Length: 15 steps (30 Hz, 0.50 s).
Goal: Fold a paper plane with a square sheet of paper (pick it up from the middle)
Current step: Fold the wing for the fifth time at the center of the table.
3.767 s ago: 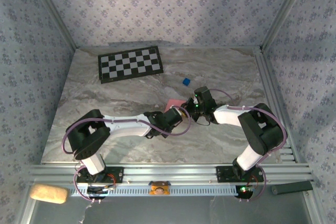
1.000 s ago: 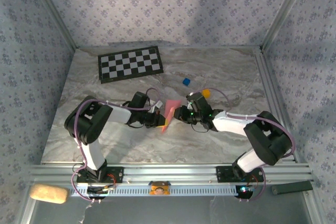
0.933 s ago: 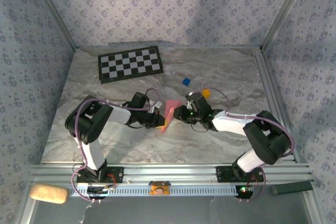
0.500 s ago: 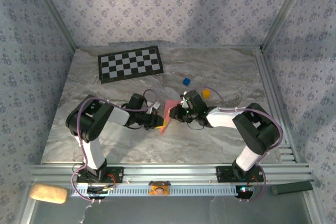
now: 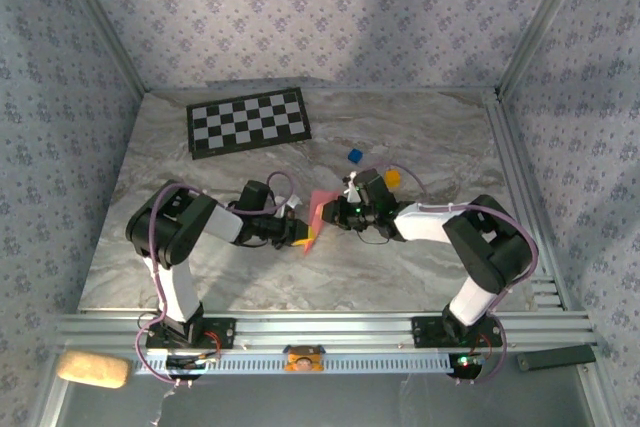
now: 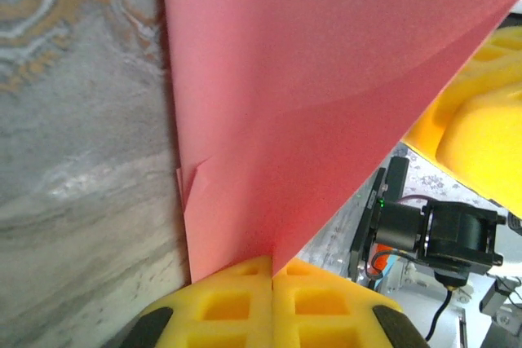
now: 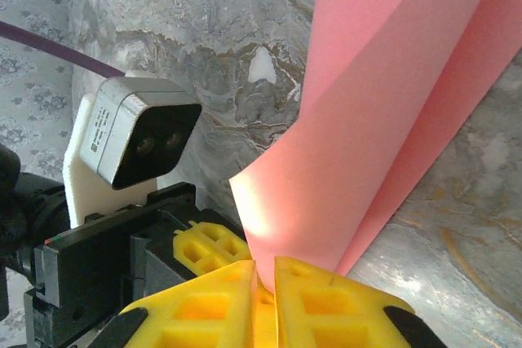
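Paper-folding at mid-table: a salmon-pink sheet of paper [image 5: 318, 209], already creased into overlapping layers, stands on edge between two robot arms near the middle of the marbled tabletop [image 5: 200, 277]. The left claw [image 5: 302, 232] reaches in from the left and the right claw [image 5: 336, 215] from the right, each meeting the sheet from its own side.

From the left wrist, the left claw [image 6: 272, 265] has its yellow fingers [image 6: 228, 303] pressed together on the bottom edge of the sheet of paper [image 6: 326, 79], which fans upward and fills most of that view; a small torn or folded nick shows along its left edge. From the right wrist, the right claw [image 7: 265, 270] is likewise clamped on a lower corner of the sheet of paper [image 7: 383, 95], with a long diagonal crease running up the pink surface. The left claw [image 7: 208, 244] sits just beside it, under the white wrist camera [image 7: 134, 140].

Whether the sheet's lowest corner touches the tabletop cannot be told.

Behind the arms, a small blue block [image 5: 354, 155] and a yellow block [image 5: 393, 177] lie near the right arm. A black-and-white checkerboard mat [image 5: 248, 120] lies at the far left of the tabletop, well apart from the paper.
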{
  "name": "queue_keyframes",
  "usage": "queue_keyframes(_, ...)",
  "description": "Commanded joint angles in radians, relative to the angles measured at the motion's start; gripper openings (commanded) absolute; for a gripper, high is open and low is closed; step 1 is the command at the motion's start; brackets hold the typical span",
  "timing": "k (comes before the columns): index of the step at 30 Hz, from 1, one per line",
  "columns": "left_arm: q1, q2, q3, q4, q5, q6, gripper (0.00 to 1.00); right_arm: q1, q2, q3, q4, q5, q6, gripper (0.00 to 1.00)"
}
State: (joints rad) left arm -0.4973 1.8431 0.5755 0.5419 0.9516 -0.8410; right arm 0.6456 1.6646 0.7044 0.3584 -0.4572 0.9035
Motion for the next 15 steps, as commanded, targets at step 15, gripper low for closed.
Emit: queue_keyframes(15, 0.018, -0.050, -0.051, 0.042, -0.065, 0.043, 0.00, -0.005, 0.037, 0.029, 0.025, -0.010, -0.010, 0.13)
